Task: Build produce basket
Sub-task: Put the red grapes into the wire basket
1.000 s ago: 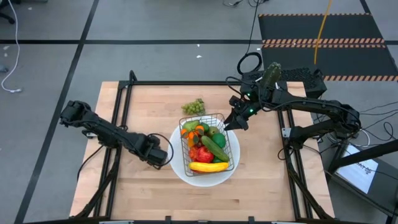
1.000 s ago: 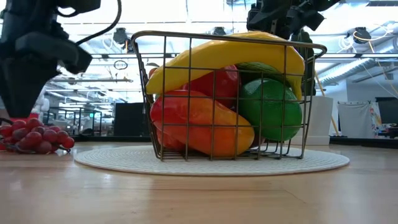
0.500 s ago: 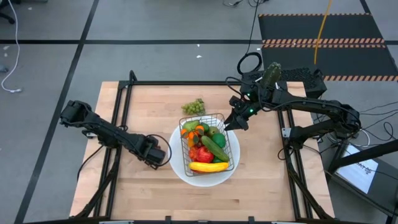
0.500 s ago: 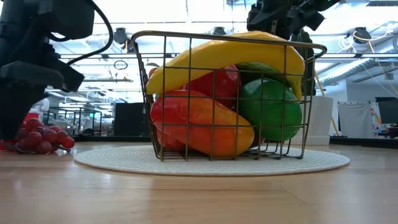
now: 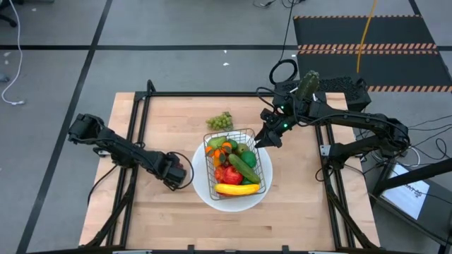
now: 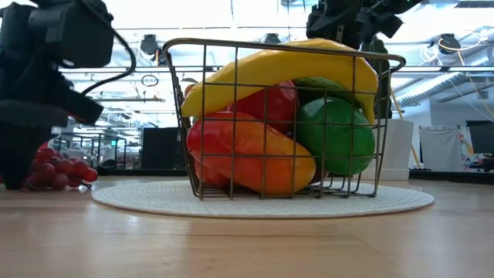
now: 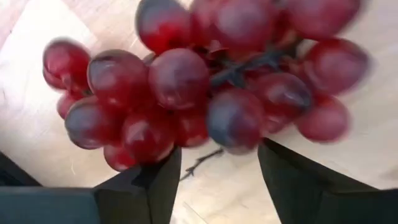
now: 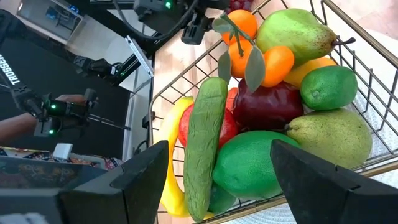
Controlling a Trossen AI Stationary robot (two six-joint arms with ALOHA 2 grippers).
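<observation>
Wood desk [image 5: 296, 197] with a black frame, on grey floor [image 5: 56, 63] marked with dark lines; striped black mat [image 5: 367, 32] beyond the desk. Basket [image 5: 238, 161] sits on a white plate [image 5: 205, 185] mid-desk, full: banana [image 5: 237, 188], cucumber [image 8: 202, 146], pears [image 8: 297, 30], lime [image 8: 326, 87], tangerines [image 8: 239, 25], apple [image 8: 270, 106]. Green grapes [image 5: 219, 121] lie on the wood just behind the basket. Left claw [image 5: 179, 176] is just left of the plate, fingers [image 7: 143, 190] parted over the red grapes [image 7: 186, 93] on the desk; not gripping yet. Right claw [image 5: 267, 139] hangs at the basket's far right corner, open, empty. Low view: bright open room behind, ceiling pipes.
</observation>
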